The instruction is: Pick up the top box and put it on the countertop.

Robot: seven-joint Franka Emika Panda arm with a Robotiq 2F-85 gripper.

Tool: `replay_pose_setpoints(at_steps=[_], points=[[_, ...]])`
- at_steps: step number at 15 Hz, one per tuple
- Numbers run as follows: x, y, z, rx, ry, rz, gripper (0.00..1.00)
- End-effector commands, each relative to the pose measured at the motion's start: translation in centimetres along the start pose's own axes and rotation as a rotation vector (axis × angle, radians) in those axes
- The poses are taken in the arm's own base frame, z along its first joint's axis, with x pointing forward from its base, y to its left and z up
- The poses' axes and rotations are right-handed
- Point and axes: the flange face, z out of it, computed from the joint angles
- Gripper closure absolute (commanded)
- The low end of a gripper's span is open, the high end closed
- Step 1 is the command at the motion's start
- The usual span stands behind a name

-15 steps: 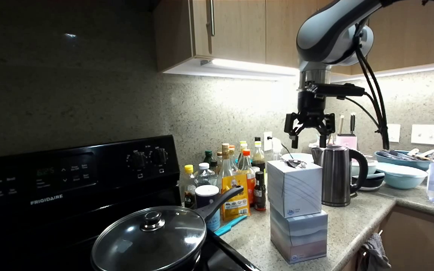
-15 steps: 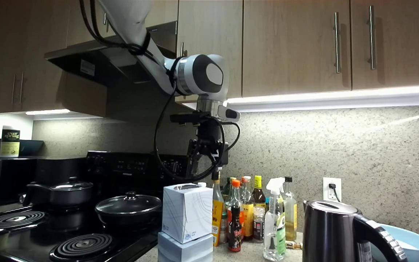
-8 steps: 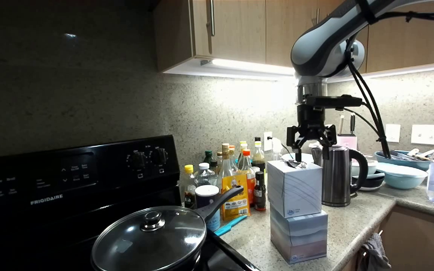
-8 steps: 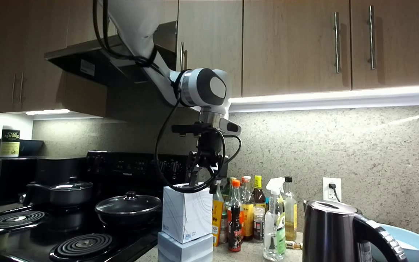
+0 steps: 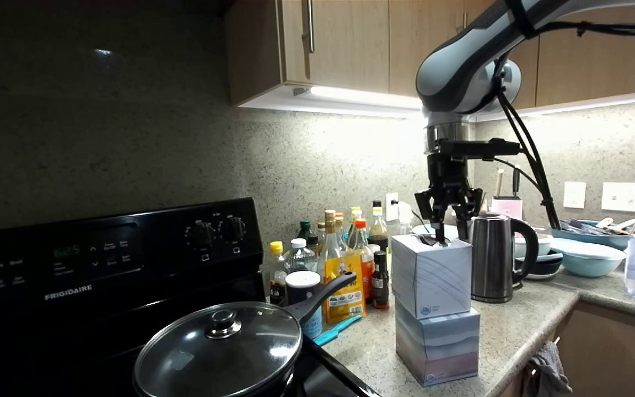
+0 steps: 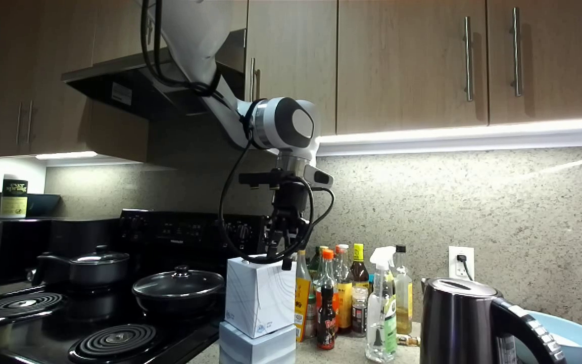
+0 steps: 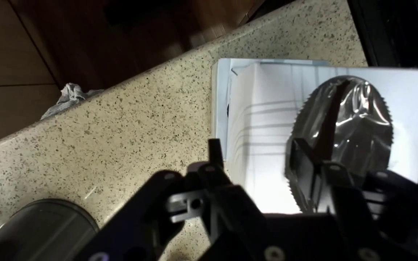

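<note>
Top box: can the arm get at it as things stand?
Probably yes. The tool stands open at the top box: in the wrist view one jaw is over the oval film, the other outside the box's side, no obstruction visible.

Lidded frying pan there on the black stove, bottles bunched by the wall, clear spray bottle right beside them, and the metallic kettle, blue bowl peeking out behind!

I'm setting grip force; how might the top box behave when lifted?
The top box looks like thin card, so it may flex if squeezed. Its film-covered opening suggests tissues, so it's probably light. Sitting slightly offset on the lower box, it might slide if nudged.
</note>
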Motion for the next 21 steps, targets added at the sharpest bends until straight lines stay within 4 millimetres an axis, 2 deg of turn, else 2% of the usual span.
replay_pose_setpoints(at_steps=[1,4,8,10,13,17,19,21], points=[[0.6,-0.2,-0.4,0.008,-0.031,-0.028,0.77],[0.9,-0.3,-0.5,0.004,-0.036,-0.031,0.97],[0.9,-0.3,-0.5,0.003,-0.05,-0.03,0.99],[1.1,0.5,-0.9,-0.002,-0.033,-0.021,0.98],[1.9,3.6,-1.9,-0.021,0.001,0.014,0.98],[3.1,9.9,-3.2,-0.065,0.058,0.08,0.97],[3.6,12.9,-3.3,-0.087,0.063,0.088,0.97],[3.8,15.1,-2.7,-0.094,0.046,0.061,0.97]])
